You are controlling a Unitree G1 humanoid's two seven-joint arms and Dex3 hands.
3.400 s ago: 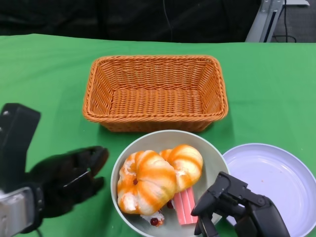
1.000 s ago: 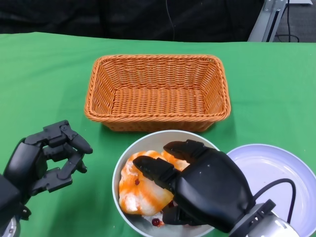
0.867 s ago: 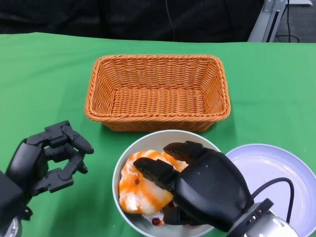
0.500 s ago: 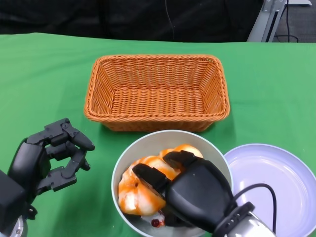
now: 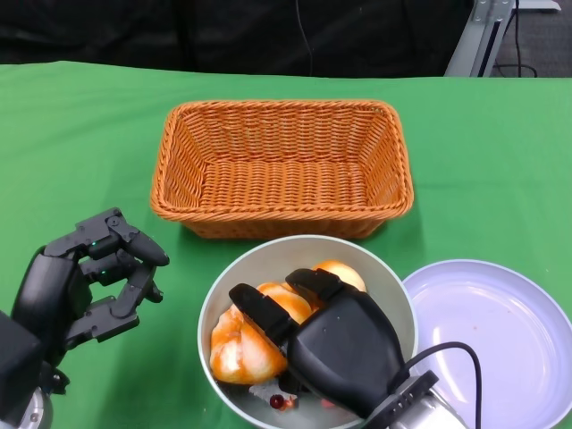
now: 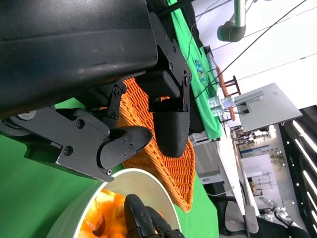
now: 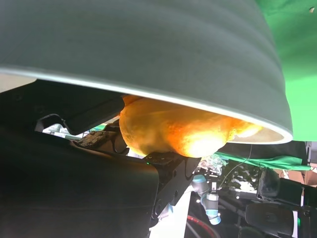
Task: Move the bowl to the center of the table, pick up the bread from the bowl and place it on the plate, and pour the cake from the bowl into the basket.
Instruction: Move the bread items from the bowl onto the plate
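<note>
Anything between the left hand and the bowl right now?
No. In the head view only bare green cloth lies between the left hand and the bowl; the hand holds nothing.

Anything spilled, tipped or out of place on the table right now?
Nothing stands out. The bowl sits upright beside the plate, the bread is inside it under the right hand, and the basket sits square.
</note>
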